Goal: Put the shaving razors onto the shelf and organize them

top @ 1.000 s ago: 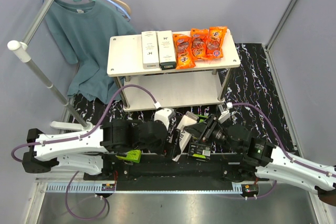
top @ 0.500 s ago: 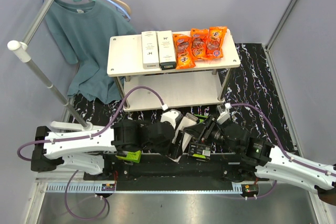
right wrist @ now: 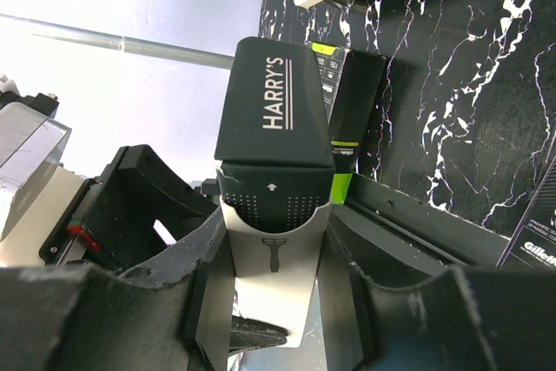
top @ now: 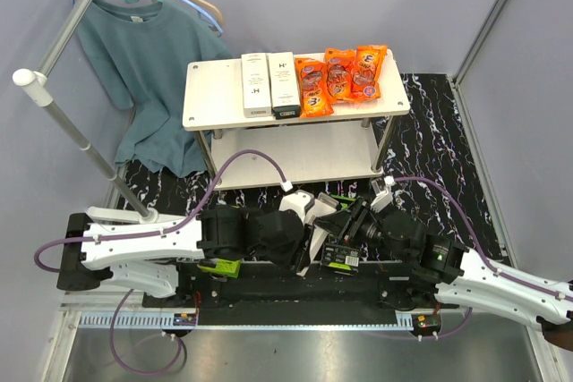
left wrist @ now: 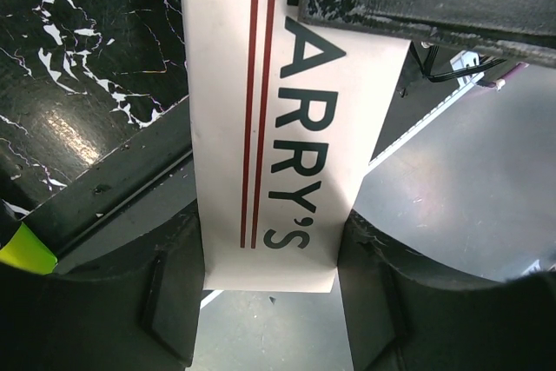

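On the top board of the shelf [top: 210,96]: I count two white razor boxes [top: 256,85] side by side near the middle, and three orange packets [top: 340,73] toward the right end.
Near edge of the black marbled mat [top: 430,131]: one black box with a lime label [top: 340,257], between my arms.
Left gripper [left wrist: 269,245]: arm stretched low to the right, fingers pressed on both long sides of a white HARRY'S box [left wrist: 261,84].
Right gripper [right wrist: 274,232]: clamped on a dark-topped HARRY'S box [right wrist: 274,102], pointing toward the left arm.

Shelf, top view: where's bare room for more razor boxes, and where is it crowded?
Top board: bare left end, from its left edge to the two white boxes. Lower board: its visible front strip is bare; the rest hides under the top board. Crowded: the top board's right half, filled by orange packets.
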Robot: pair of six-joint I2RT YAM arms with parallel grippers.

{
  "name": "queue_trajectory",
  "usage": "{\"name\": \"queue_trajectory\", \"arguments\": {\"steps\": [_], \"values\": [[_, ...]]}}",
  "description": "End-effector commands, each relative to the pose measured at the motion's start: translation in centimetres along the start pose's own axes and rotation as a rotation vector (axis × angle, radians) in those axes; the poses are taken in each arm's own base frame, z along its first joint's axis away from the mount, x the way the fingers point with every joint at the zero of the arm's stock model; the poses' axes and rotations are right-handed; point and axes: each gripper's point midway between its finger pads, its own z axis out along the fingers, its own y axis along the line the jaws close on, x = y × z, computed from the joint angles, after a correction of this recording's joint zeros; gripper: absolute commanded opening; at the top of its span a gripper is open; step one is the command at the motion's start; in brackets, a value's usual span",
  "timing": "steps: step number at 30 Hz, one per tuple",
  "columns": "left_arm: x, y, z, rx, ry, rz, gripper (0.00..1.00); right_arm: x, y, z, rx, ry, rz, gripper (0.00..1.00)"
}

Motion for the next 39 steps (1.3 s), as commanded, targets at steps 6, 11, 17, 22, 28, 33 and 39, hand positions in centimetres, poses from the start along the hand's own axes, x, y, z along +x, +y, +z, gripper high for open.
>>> {"name": "queue_trajectory", "arguments": {"steps": [6, 11, 17, 22, 28, 33, 39], "values": [[-1.9, -1.7, -1.6, 0.062, -0.059, -0.006, 0.19, -1.5, 2.5, -0.8, -0.053, -0.047, -0.011, 0.91], [-2.0, -1.7, -1.8, 0.064, -0.068, -0.012, 0.18, -2.2, 2.9, -1.3, -0.055, -0.069, -0.039, 1.00], [-2.8, -1.2, -2.5, 0.040, -0.102, -0.013, 0.15, -2.5, 3.3, -1.8, -0.066, -0.079, -0.045, 1.00], [-5.3, 0.2, -4.5, -0.054, -0.170, 0.018, 0.10, -2.6, 3.2, -2.2, -0.067, -0.081, -0.043, 1.00], [-9.8, 1.4, -8.3, -0.094, -0.263, 0.028, 0.09, -2.4, 3.0, -2.0, -0.057, -0.073, -0.046, 1.00], [-14.2, 3.0, -13.0, -0.117, -0.383, 0.023, 0.09, -2.1, 2.9, -1.7, -0.051, -0.058, -0.048, 1.00], [-19.2, 5.4, -19.4, -0.187, -0.531, 0.003, 0.09, -1.9, 2.6, -1.3, -0.046, -0.054, -0.043, 1.00]]}}
